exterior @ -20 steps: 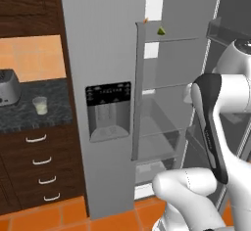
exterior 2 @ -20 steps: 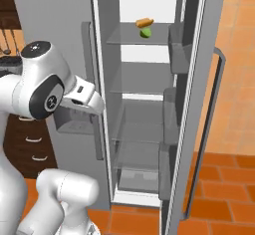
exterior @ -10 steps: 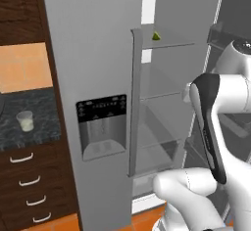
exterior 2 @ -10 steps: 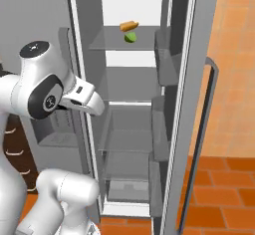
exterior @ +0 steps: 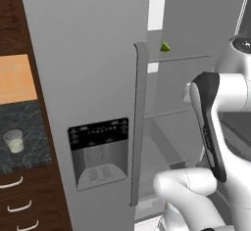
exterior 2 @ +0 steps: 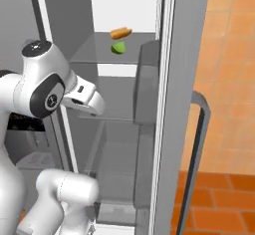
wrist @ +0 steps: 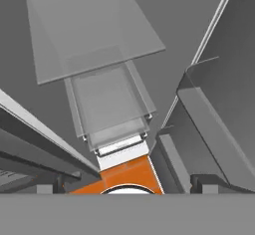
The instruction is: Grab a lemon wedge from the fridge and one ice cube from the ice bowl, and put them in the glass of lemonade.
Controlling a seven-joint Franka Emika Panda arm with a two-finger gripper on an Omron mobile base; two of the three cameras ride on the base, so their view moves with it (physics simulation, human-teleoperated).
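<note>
- Where the fridge (exterior: 88, 78) stands with its right door swung open, grey glass shelves run up its white interior, beside an orange tiled floor (exterior 2: 224, 204).
- The lemon wedge (exterior: 165, 46) sits on an upper shelf near its front edge.
- From the right, an orange item (exterior 2: 120, 32) lies just behind the wedge.
- From the left, the glass of lemonade (exterior: 14, 141) stands on the dark counter (exterior: 29, 122), above wooden drawers (exterior: 19, 205).
- The hand camera looks down the shelves to the floor; I cannot tell whether the gripper's fingers are apart or together.
</note>
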